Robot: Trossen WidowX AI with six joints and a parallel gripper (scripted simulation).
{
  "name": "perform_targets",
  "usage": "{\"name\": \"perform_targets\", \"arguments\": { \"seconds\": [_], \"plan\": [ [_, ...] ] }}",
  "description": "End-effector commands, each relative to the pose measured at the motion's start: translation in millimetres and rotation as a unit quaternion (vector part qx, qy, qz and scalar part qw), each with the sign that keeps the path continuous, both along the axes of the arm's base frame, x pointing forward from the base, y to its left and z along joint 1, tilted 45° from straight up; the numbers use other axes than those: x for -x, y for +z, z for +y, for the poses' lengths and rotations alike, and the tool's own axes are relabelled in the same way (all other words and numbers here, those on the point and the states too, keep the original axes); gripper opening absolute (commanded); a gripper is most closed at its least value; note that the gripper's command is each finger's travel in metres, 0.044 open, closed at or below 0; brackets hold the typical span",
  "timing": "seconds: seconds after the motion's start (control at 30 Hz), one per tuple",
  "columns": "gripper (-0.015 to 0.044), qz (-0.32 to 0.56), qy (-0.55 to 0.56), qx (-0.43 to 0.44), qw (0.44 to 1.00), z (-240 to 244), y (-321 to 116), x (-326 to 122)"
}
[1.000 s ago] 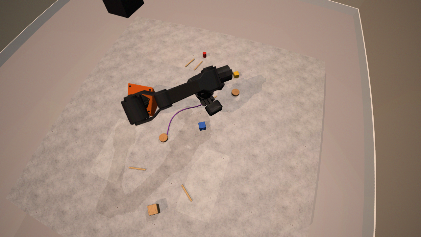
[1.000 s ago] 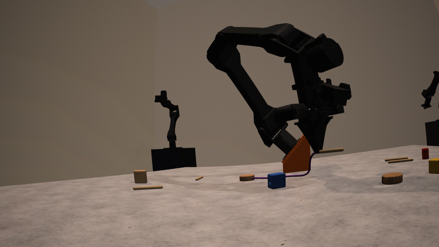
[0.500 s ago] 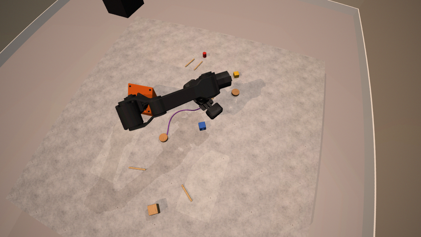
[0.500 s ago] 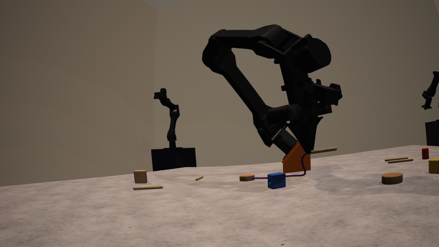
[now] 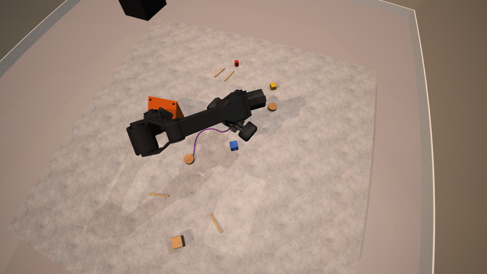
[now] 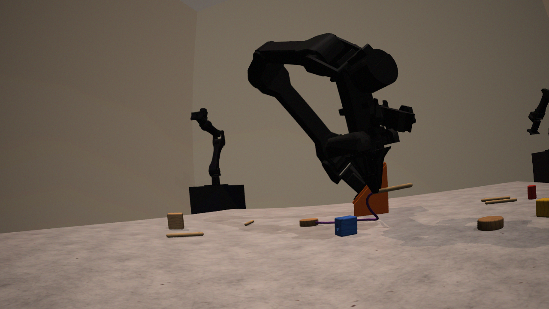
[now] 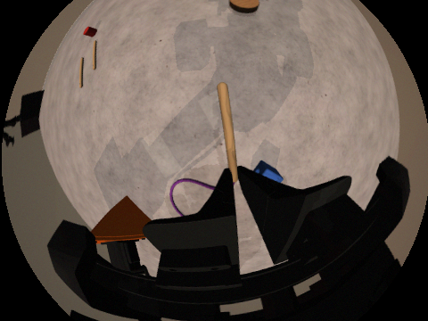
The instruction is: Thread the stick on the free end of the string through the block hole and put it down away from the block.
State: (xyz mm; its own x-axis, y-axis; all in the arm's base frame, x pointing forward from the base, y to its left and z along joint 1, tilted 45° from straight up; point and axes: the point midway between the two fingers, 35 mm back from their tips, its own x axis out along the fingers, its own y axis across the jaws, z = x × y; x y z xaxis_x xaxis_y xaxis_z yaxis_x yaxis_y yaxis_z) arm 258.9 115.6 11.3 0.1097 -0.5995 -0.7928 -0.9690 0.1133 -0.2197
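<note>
1. This looks like a robotics lab: a black robot arm [image 5: 204, 119] [image 6: 303, 111] [image 7: 122, 254] rises from an orange mount [image 5: 153, 102] [image 6: 378, 205] [image 7: 122, 218] on a mottled table [image 5: 306, 163] [image 6: 153, 268] [image 7: 348, 111].
2. Left of centre in the exterior view, a second arm [image 6: 217, 153] stands on a black box [image 6: 216, 198].
3. At that view's right edge is a third arm [image 6: 541, 105] [image 7: 9, 129] (partly cut off) above another dark stand [image 5: 144, 8] [image 6: 540, 167] [image 7: 32, 113].
4. Plain beige-brown walls [image 5: 459, 136] [image 6: 95, 95] [image 7: 27, 178] fill the background.
</note>
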Motion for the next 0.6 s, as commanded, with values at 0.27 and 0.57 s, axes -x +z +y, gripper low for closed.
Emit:
{"name": "perform_targets", "arguments": {
  "seconds": [0.27,0.57],
  "plan": [
    [0.0000,0.048,0.049,-0.004,0.998,-12,11,3],
    [0.0000,0.082,0.087,-0.007,0.993,-22,19,5]
  ]
}}
